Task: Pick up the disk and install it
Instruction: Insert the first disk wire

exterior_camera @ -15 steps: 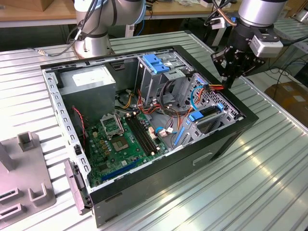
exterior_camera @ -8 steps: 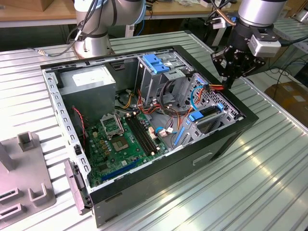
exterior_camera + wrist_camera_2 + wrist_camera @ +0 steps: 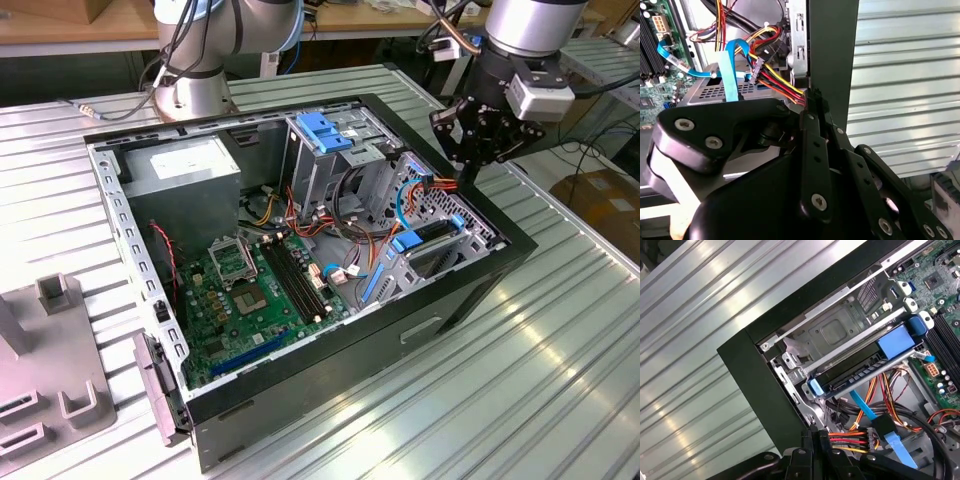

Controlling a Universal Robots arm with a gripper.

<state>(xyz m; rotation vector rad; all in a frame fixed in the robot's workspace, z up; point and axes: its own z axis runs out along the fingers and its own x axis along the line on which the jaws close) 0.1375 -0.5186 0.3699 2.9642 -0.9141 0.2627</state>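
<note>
In the exterior view the gripper (image 3: 468, 172) hangs over the far right corner of the open computer case (image 3: 470, 290), its black fingers drawn together to a narrow point with power wires between them; both wrist views show the same clenched fingers holding a bundle of red, yellow and orange power wires (image 3: 850, 439) near their black connector (image 3: 881, 429), beside the case's black wall. Just beyond that, the disk (image 3: 860, 367) already sits in the metal drive bay (image 3: 835, 332), lying flat in its blue plastic frame, with a blue tab showing at each end and its dark edge facing out. It looks seated rather than loose, though whether it is fully latched I cannot tell. By my judgement it is a stiff, fairly dense slab: rigid enough to take by the plastic frame along its long edges, smooth metal on the faces and so likely to slip there, and sensitive to knocks. Its label and top face are hidden under the bay's sheet metal, and a blue ribbon cable (image 3: 866, 407) crosses below it. Farther off lie the green motherboard (image 3: 255, 300), the tall blue-topped drive cage (image 3: 330, 150) and the grey power supply (image 3: 190, 175).
</note>
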